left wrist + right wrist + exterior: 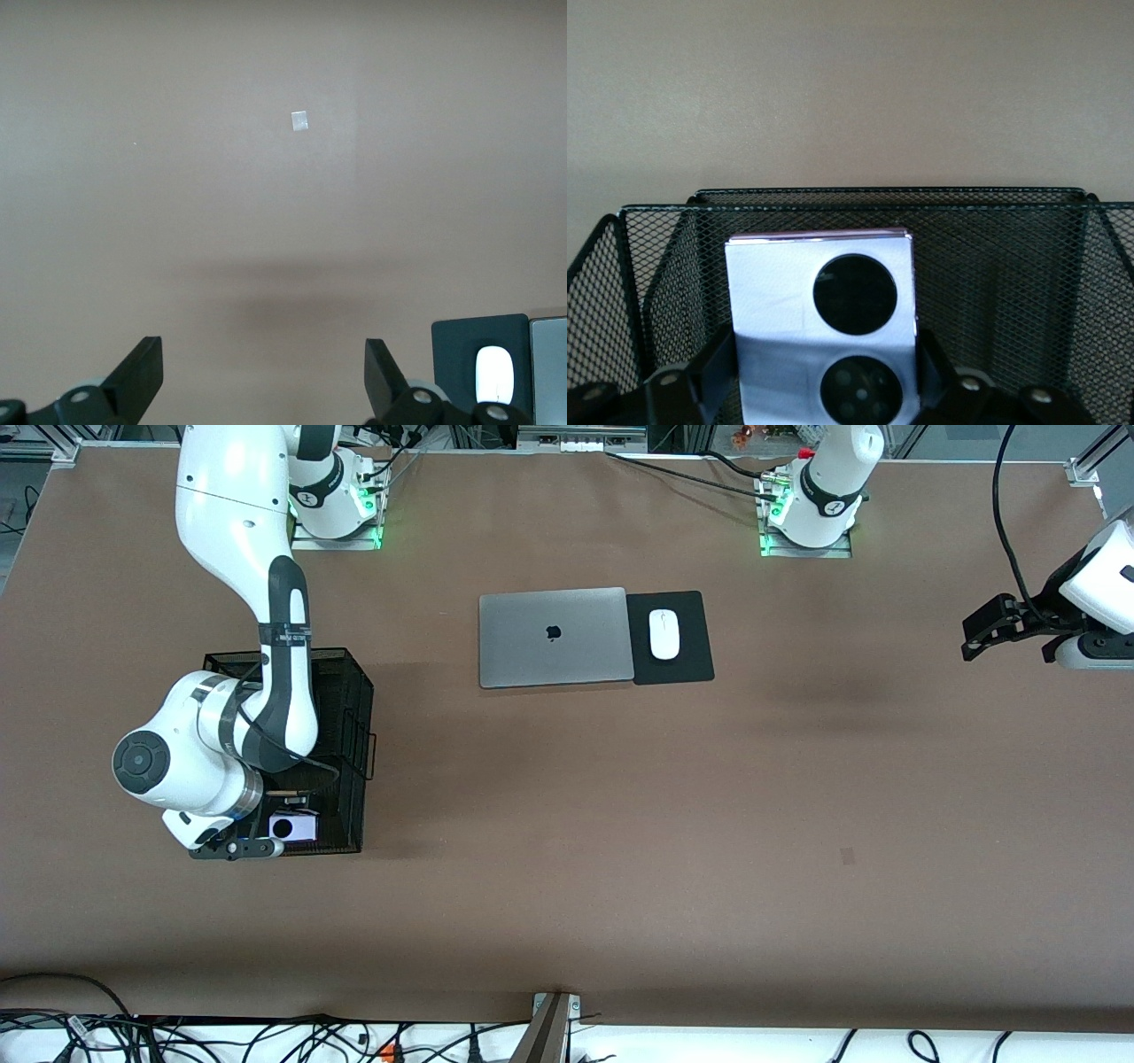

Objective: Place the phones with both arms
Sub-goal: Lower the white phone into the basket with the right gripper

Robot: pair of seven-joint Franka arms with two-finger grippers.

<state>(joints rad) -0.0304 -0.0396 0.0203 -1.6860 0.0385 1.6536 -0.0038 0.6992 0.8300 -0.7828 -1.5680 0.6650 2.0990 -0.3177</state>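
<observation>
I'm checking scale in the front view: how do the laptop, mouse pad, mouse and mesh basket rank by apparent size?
1. mesh basket, though the right arm hides part of it
2. laptop
3. mouse pad
4. mouse

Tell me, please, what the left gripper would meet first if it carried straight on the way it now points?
Probably only the bare table: the open left gripper hangs over it, nothing between its fingers. The mouse on its black pad sits off that line.

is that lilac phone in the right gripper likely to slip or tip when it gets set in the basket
The lilac-white phone looks glossy and stiff, so it may slide as the right gripper fingers open. Flat inside the mesh basket, a slab this thin would probably stay flat once released.
</observation>
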